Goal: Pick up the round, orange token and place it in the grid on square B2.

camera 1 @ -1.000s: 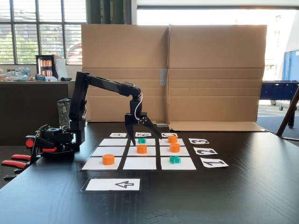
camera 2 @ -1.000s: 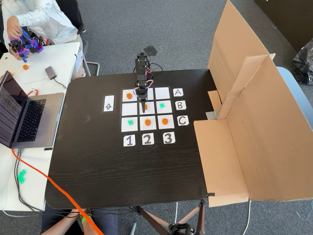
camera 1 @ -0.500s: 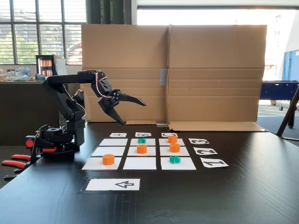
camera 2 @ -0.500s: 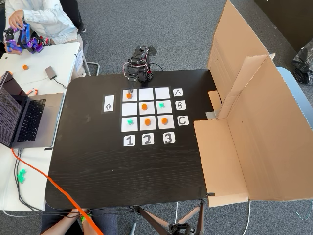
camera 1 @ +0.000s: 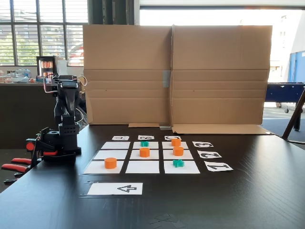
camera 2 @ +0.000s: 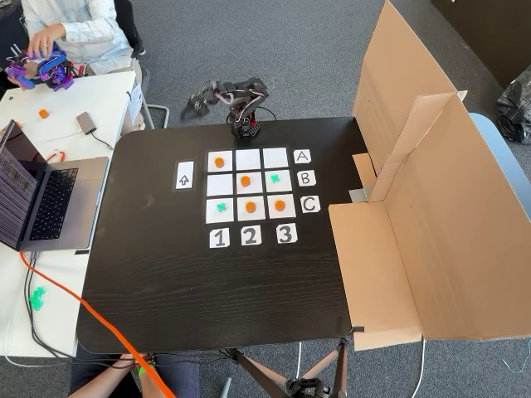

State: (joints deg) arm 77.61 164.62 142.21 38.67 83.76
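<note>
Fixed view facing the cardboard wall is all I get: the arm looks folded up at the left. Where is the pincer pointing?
Observer: In a fixed view, the pincer sticks out beyond the table edge, over the grey floor, away from the grid.
Operator: Is it carrying anything?
Observer: It is too blurred to tell. The round, orange token lies on square B2, in line with card B and card 2.
</note>
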